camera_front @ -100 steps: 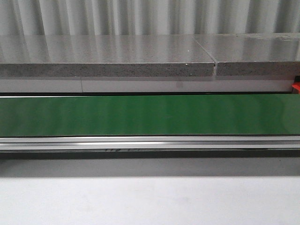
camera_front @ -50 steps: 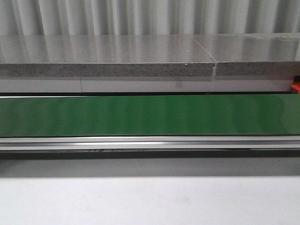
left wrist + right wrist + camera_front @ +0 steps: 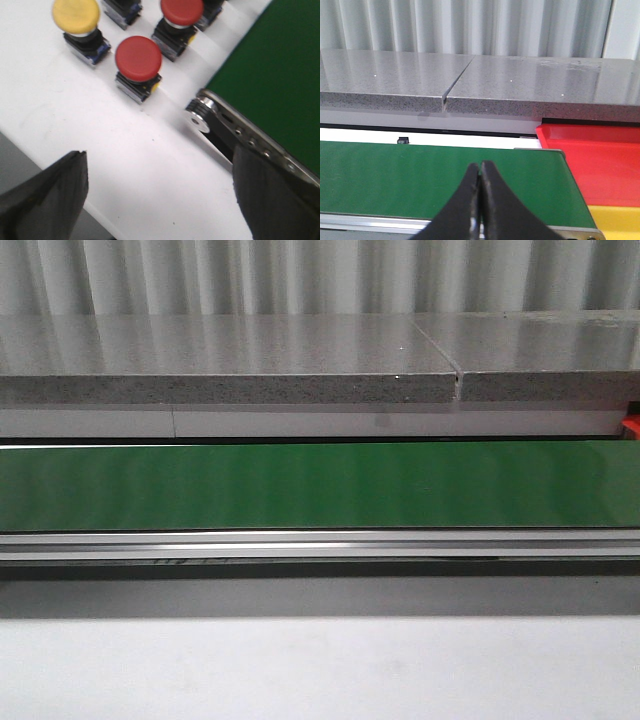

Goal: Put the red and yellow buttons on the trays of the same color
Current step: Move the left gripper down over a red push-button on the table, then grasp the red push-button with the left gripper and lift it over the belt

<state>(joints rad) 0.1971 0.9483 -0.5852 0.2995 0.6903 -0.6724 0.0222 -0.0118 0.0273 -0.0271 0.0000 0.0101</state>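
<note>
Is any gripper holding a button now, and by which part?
Nothing is held. The left gripper is open above the white surface; the right gripper is shut on nothing.

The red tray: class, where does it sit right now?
In the right wrist view, the red tray lies just past the end of the green belt, below the grey stone ledge, with the yellow tray adjoining its near edge.

White table [image 3: 150, 165] w/ red [image 3: 138, 58] & yellow buttons [image 3: 76, 15].
</note>
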